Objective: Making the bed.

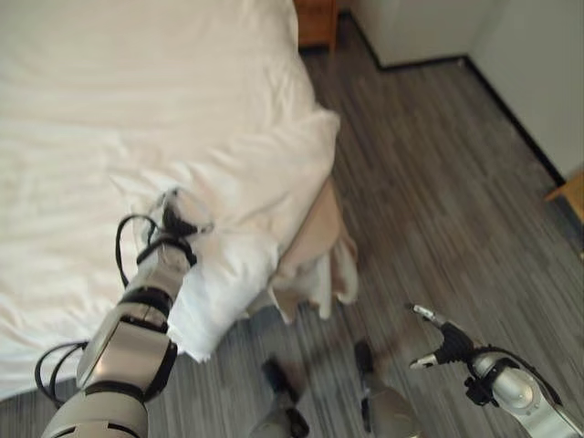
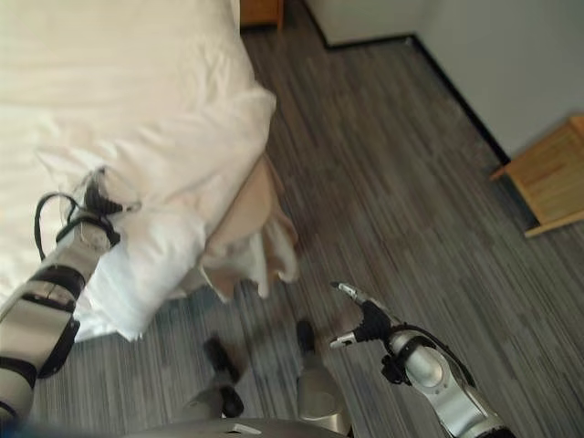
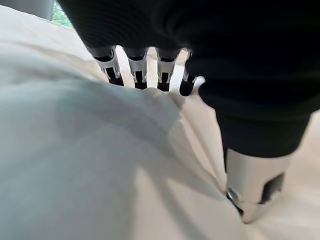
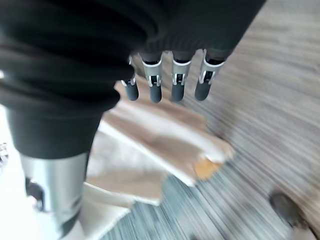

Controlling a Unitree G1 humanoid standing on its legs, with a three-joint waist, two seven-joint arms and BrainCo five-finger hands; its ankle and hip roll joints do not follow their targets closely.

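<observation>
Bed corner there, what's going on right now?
The robot stands at the corner of the bed. Its left hand is on the white duvet near that corner, fingertips buried in a fold, so the grip is unclear. The right hand hangs open over the floor, holding nothing. A beige sheet spills off the corner below the duvet, not yet tucked.

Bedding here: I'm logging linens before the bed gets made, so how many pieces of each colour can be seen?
White: 1, the duvet spread over the bed, its corner under the left hand.
Beige: 1, the sheet hanging off the bed corner toward the floor.
Total: 2.
The right hand hangs open above the floor, holding nothing.
</observation>
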